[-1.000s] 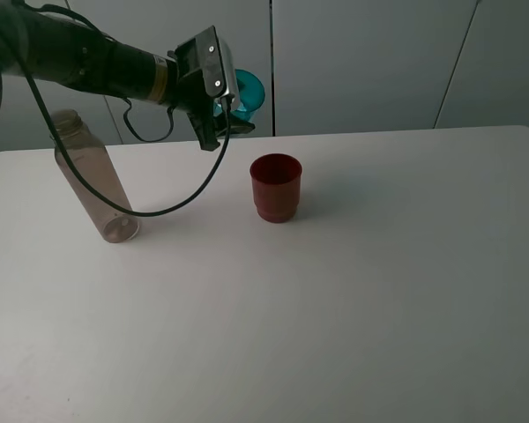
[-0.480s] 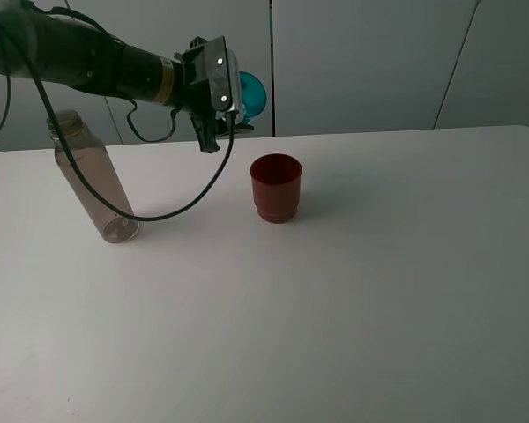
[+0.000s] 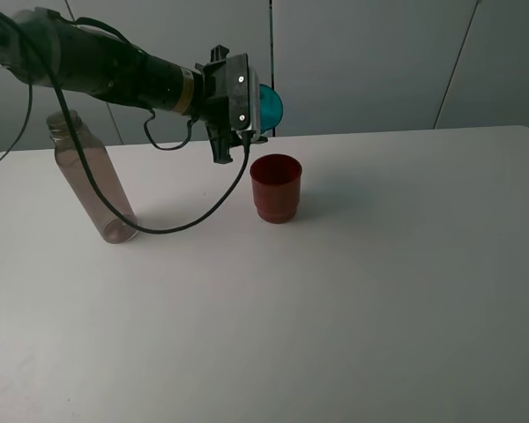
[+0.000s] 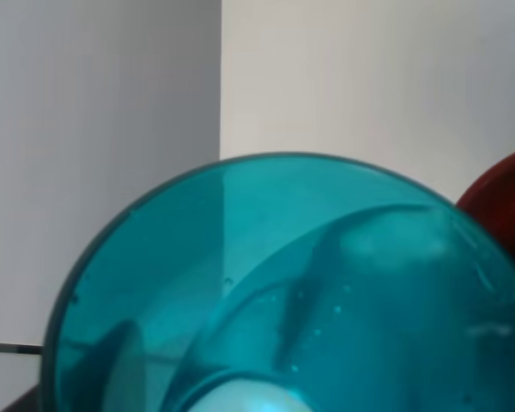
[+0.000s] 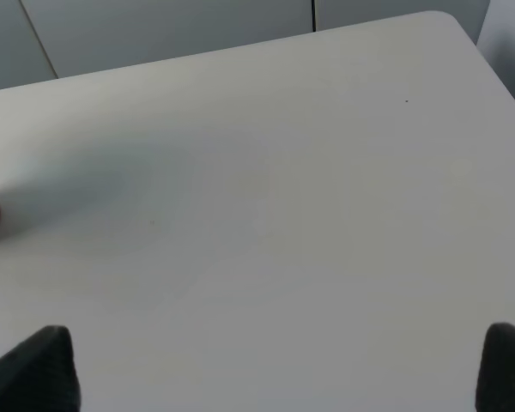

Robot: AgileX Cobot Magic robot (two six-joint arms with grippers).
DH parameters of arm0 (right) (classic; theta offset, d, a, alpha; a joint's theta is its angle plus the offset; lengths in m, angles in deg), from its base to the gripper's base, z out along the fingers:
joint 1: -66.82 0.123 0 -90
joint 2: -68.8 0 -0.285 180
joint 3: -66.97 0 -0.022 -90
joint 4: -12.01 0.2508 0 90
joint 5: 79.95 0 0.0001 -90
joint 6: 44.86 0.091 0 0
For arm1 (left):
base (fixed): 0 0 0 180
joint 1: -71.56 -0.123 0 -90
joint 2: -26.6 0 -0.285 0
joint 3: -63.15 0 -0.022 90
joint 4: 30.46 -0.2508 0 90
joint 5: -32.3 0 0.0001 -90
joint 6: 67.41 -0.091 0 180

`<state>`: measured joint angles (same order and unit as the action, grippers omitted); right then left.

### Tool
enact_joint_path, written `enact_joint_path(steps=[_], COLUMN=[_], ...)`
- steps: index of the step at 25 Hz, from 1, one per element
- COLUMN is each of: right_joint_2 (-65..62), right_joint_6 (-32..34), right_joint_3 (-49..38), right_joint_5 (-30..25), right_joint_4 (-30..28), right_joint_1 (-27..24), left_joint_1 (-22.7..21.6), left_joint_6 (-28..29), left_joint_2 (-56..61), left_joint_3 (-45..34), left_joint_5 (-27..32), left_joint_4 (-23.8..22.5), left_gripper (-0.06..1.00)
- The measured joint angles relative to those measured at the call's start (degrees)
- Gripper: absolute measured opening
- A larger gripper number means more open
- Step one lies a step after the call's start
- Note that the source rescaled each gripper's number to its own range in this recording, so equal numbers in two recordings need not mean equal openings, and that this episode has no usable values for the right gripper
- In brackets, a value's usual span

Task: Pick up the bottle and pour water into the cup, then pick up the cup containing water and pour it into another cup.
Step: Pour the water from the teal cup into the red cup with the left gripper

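Cup [image 3: 270,106] pinched in left gripper [image 3: 252,113], tipped near level, red cup [image 3: 276,187] just below and beyond the fingertips; right gripper [image 5: 270,369] spread wide, empty, farther off.

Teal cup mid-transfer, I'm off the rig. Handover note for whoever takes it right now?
Left gripper: shut on the teal cup, raised and tipped near the red cup.
Right gripper: open, empty, over the table.
Bottle: upright on the table's left, released.
Done: bottle pour, apparently; cup picked up.
Left: pour into the red cup; no stream visible.
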<state>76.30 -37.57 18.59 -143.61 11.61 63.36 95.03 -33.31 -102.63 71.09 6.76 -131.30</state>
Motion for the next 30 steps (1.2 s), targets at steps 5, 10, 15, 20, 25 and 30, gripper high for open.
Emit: enact_joint_path(steps=[5,10,15,20,25,30], right_joint_2=[0.0,0.0,0.0,0.0,0.0,0.0], right_joint_6=[0.1,0.1,0.1,0.1,0.1,0.1], right_joint_3=[0.0,0.0,0.0,0.0,0.0,0.0], right_joint_5=[0.0,0.0,0.0,0.0,0.0,0.0], right_joint_4=[0.0,0.0,0.0,0.0,0.0,0.0], right_joint_1=[0.0,0.0,0.0,0.0,0.0,0.0], left_joint_1=[0.63,0.99,0.99,0.99,0.99,0.99], left_joint_6=[-3.29,-5.11,-7.22,-9.75,-11.51,-13.0], left_joint_2=[0.0,0.0,0.0,0.0,0.0,0.0], left_joint_3=[0.0,0.0,0.0,0.0,0.0,0.0], left_joint_5=[0.99,1.47,2.11,2.34,2.46,2.46], left_joint_4=[0.0,0.0,0.0,0.0,0.0,0.0], left_gripper=[0.14,0.14,0.14,0.14,0.14,0.14])
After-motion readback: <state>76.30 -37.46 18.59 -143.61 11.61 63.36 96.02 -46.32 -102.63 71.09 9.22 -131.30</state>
